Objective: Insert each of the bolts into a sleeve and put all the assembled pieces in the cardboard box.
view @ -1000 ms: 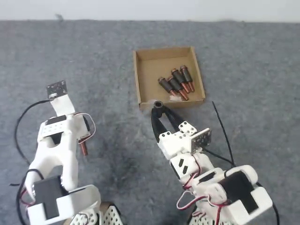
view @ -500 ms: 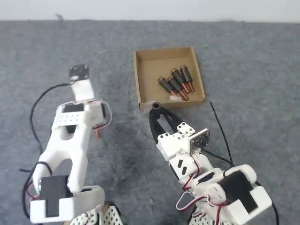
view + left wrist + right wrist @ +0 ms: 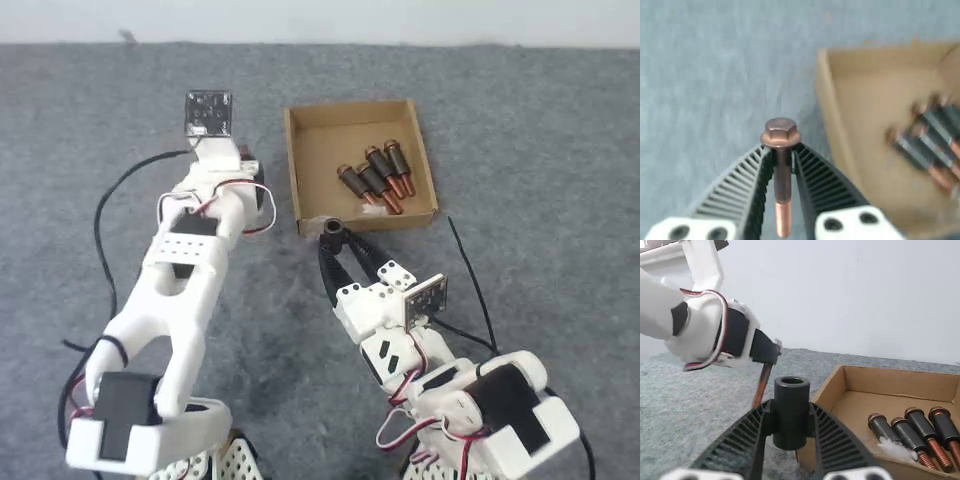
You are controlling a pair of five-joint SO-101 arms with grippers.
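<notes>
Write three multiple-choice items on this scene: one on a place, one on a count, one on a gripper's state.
1. Where do the assembled pieces lie?
A. on a plate
B. in the cardboard box
C. in a bowl

2. How many assembled pieces are in the box?
A. two
B. four
C. six

3. The right gripper is:
A. open and empty
B. shut on a spoon
C. shut on the black sleeve

Answers: 1 B, the high view shows them all on the box floor. 2 B, four lie side by side there. 3 C, the right wrist view shows its fingers clamped on the upright sleeve.
</notes>
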